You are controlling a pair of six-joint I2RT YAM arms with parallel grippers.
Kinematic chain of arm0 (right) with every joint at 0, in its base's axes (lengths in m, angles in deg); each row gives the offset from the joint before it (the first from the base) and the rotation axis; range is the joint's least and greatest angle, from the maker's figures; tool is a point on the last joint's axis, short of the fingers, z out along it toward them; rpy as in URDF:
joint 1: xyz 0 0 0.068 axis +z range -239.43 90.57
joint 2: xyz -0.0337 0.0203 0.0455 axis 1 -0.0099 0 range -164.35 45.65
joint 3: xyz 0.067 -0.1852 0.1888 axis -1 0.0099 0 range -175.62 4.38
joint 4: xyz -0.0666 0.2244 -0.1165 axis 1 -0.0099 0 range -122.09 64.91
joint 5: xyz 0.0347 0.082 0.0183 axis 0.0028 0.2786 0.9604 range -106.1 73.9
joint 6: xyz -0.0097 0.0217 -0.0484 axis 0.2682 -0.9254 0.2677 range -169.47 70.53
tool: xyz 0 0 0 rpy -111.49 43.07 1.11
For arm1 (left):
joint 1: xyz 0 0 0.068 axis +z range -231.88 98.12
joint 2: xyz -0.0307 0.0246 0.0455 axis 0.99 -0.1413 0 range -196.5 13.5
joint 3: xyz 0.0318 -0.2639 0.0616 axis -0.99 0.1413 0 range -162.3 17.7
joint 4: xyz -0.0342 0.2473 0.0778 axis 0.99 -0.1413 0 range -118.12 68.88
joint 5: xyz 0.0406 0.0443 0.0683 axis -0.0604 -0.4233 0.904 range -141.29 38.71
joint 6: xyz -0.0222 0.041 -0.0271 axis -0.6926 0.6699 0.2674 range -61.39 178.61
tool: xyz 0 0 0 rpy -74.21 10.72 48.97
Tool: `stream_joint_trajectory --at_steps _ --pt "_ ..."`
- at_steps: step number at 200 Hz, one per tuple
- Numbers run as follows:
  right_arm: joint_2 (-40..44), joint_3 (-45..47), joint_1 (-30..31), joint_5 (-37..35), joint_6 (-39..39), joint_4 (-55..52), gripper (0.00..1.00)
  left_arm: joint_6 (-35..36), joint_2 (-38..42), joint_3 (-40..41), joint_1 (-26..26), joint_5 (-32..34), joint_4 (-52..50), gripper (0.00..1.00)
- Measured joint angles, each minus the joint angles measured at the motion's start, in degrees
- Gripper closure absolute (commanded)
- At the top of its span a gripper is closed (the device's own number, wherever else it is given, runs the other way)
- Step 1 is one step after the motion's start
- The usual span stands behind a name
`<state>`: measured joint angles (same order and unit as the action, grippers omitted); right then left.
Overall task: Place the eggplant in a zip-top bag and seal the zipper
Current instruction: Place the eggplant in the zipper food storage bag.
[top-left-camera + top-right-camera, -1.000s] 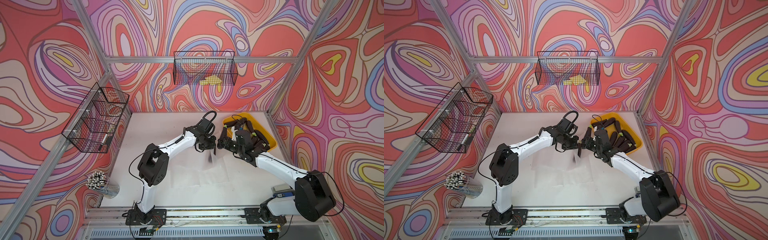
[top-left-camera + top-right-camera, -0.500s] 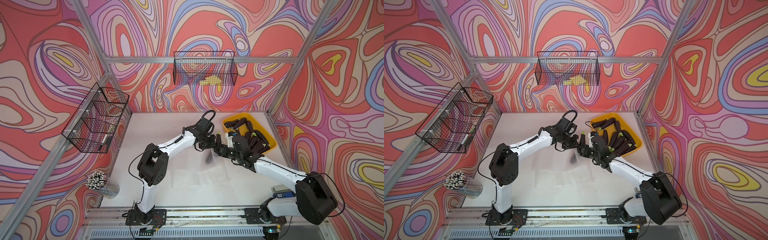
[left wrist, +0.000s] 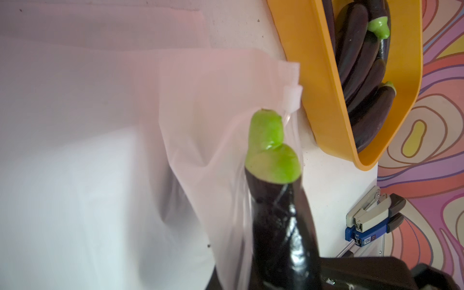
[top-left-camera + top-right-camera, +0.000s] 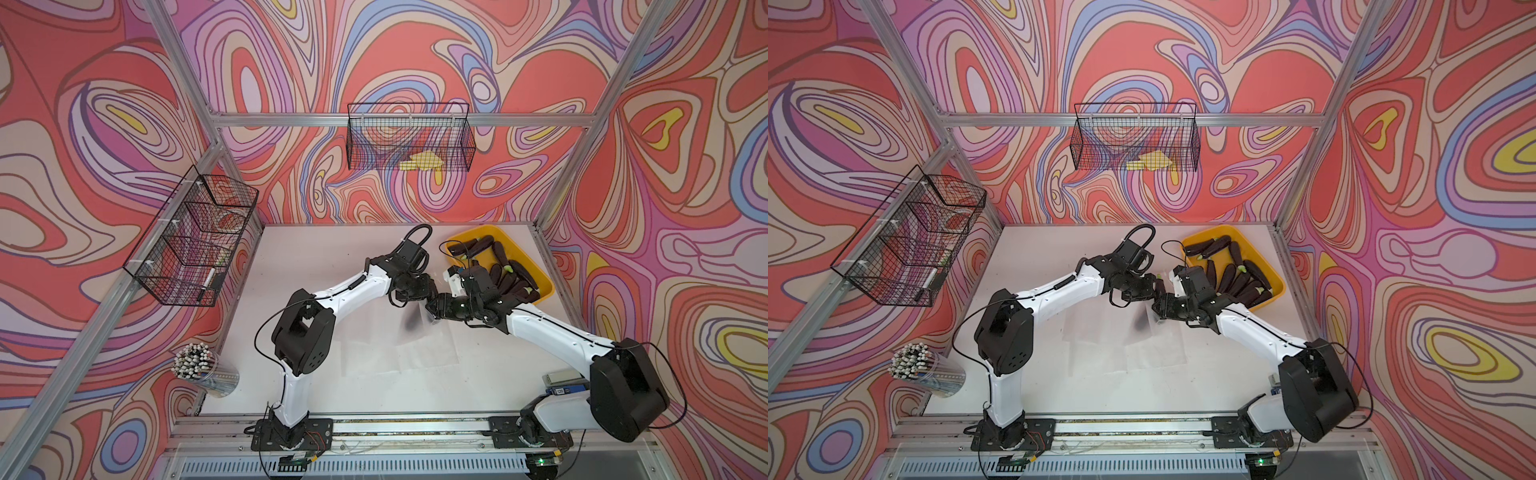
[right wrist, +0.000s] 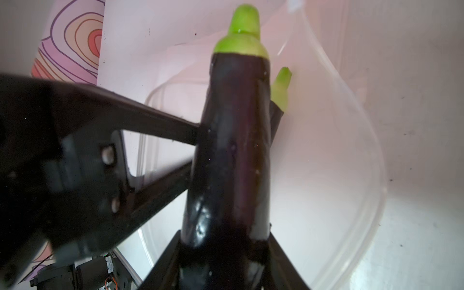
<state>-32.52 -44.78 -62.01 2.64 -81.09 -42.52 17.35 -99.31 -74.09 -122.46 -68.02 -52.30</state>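
The insertion step is in hand. The right fingers (image 5: 165,263), partly open, are clamping the eggplant (image 5: 233,150) by its dark end and aiming its green stem into the zip-top bag (image 5: 339,150) above the worktop (image 4: 311,257). The left fingers (image 5: 163,128), fully closed, are pinching the bag's rim up. The next move is probably calling for a deeper push, then release.

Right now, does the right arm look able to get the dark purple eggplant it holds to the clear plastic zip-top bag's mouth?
Probably yes. The left claw pinches the bag at its rim, the mouth gapes, and the eggplant in the right claw points stem-first into it; nothing visible blocks it.
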Motion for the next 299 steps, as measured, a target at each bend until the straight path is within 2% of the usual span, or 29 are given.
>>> stream_joint_trajectory --at_steps 30,96,158,299 --pt "5.6 2.2 -0.3 -2.1 1.7 2.2 0.58 -0.7 0.0 0.0 0.0 -1.2 1.0 1.0" --pt "4.1 7.6 -0.3 -2.4 2.2 6.4 0.59 -2.1 0.0 0.0 0.0 -1.9 1.9 1.0" --pt "9.0 12.1 -0.3 -1.7 4.3 9.0 0.59 -2.1 -0.7 -1.1 0.1 -2.8 1.8 1.0" --pt "8.9 12.3 -0.3 2.1 11.0 7.3 0.64 -1.9 -0.7 -1.1 0.7 -2.6 1.8 1.0"
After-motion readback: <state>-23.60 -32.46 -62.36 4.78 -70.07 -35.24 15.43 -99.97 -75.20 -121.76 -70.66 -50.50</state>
